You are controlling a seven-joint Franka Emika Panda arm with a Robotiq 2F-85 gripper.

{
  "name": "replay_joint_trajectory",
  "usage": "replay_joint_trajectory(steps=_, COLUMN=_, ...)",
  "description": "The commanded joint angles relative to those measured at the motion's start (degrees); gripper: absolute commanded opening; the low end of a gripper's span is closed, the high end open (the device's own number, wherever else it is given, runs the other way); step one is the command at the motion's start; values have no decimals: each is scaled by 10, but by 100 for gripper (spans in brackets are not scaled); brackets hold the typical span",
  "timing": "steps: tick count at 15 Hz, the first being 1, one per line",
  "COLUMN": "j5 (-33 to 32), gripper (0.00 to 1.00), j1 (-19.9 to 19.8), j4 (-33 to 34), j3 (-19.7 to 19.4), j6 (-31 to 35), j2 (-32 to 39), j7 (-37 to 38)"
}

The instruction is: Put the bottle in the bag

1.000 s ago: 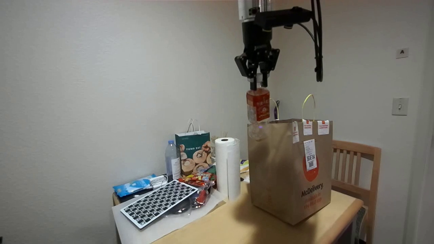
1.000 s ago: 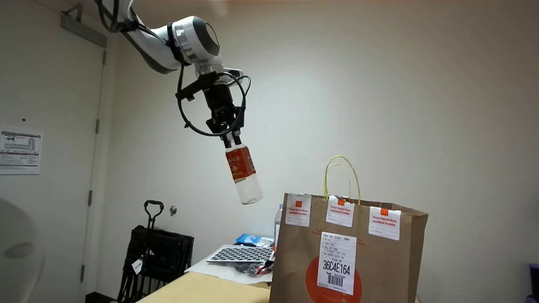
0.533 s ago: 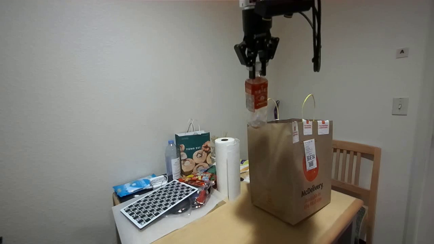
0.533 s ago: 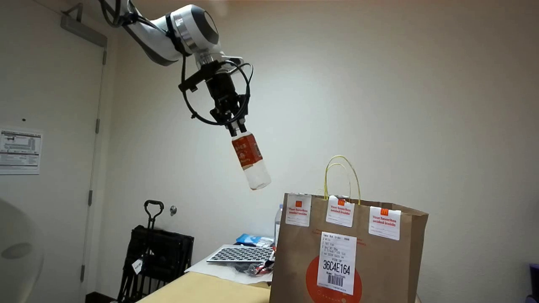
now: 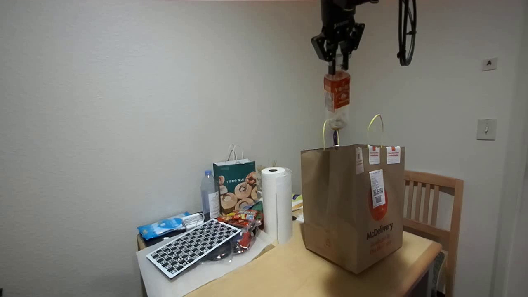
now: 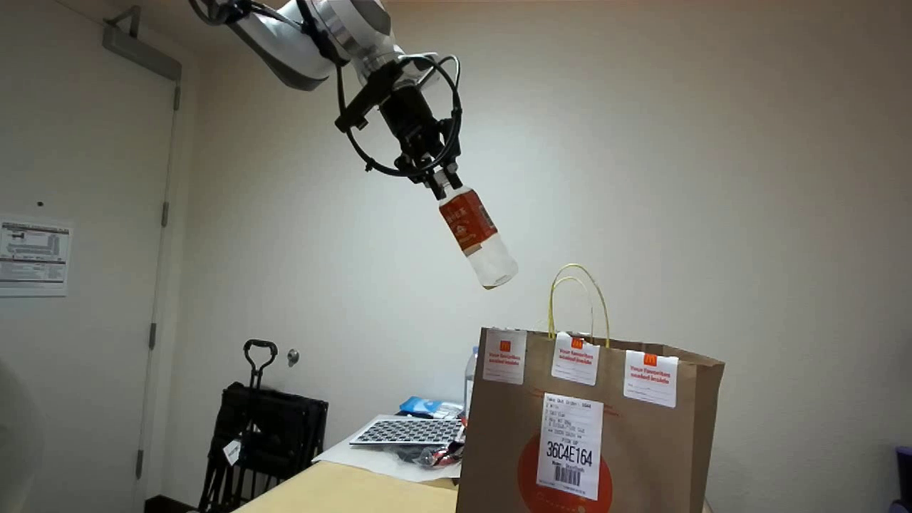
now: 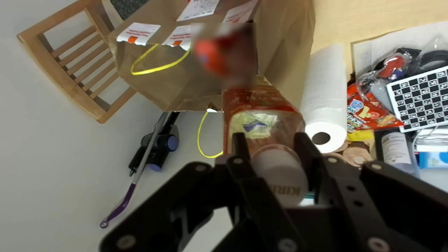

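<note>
The bag (image 6: 627,434) is cut off below in an exterior view; 1 wrist-view patch (image 7: 223,56) is blurred.

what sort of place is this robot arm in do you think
Probably an office or lab room, though a home isn't ruled out. The door has a mechanical closer and a printed sheet posted on it, as in shared buildings, and there's a checkered board, perhaps for camera calibration.

- Open air surrounds my hand (image 6: 448,187) and bottle (image 6: 476,234), higher than the bag (image 5: 336,210).
- Its upright handles (image 7: 157,70) stand in the way, with room between.
- A paper roll (image 5: 277,206) stands beside the bag.
</note>
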Motion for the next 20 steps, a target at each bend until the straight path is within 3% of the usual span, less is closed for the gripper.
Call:
replay_joint_trajectory(steps=1, j5=-6, gripper=13, j1=-22, j4=-39, j3=-8, j6=-10, j2=-25, j7=26)
replay_joint_trajectory(steps=5, j5=11, gripper=13, j1=-34, j4=-95, j3=-26, j6=40, j2=-41, j7=54)
replay_joint_trajectory(steps=6, j5=4, gripper=13, j1=-33, j4=-52, j3=-21, j6=8, j2=-17, j7=30)
replay_joint_trajectory(steps=7, j5=4, gripper=37, j1=-34, j4=-58, j3=-22, j6=11, j2=-17, j7=31)
replay_joint_trajectory(steps=8, j5=4, gripper=37, j1=-34, j4=-57, j3=-22, j6=11, j2=-16, j7=31)
replay_joint_trajectory(steps=9, j5=4, gripper=13, j1=-34, j4=-56, j3=-21, j6=10, j2=-16, j7=31)
replay_joint_trajectory(steps=12, j5=28, gripper=13, j1=-30, j4=-65, j3=-32, j6=27, j2=-4, j7=8)
replay_joint_trajectory(steps=18, j5=90, gripper=13, j1=-25, j4=-97, j3=-55, j6=121, j2=23, j7=-59)
replay_joint_trajectory(steps=20, j5=105, gripper=13, j1=-25, j4=-94, j3=-56, j6=114, j2=36, j7=-77)
